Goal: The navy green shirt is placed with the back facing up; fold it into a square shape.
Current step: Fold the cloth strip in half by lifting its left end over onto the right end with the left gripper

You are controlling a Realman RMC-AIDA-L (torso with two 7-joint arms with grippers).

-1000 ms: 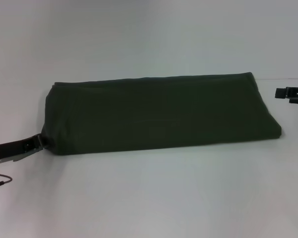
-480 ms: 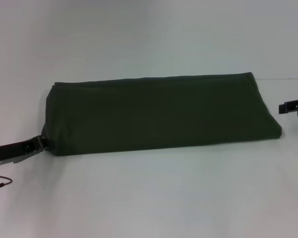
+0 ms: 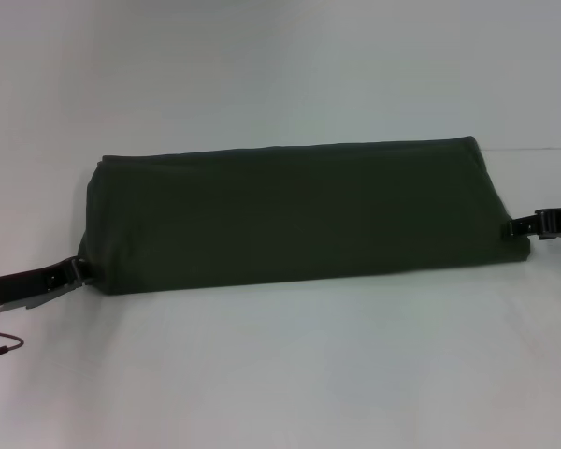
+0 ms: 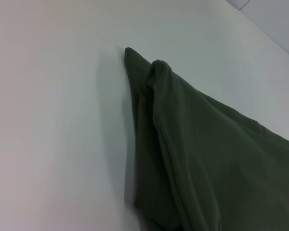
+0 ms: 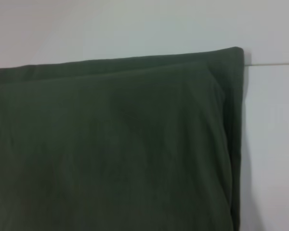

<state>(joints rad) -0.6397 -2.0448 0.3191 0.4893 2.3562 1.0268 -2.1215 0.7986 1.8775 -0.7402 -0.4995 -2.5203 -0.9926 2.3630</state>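
The shirt (image 3: 299, 215) is lying as a long folded band running 9 to 3 o'clock on the table (image 3: 280, 374), with the left gripper (image 3: 75, 269) touching its 8 o'clock corner and the right gripper (image 3: 514, 227) its 4 o'clock corner; I cannot tell either grip.

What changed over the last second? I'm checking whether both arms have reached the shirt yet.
The right gripper dropped and moved in from off to the right, reaching the near right corner of the navy green shirt. The left gripper stayed at the near left corner, and the shirt kept its long folded shape.
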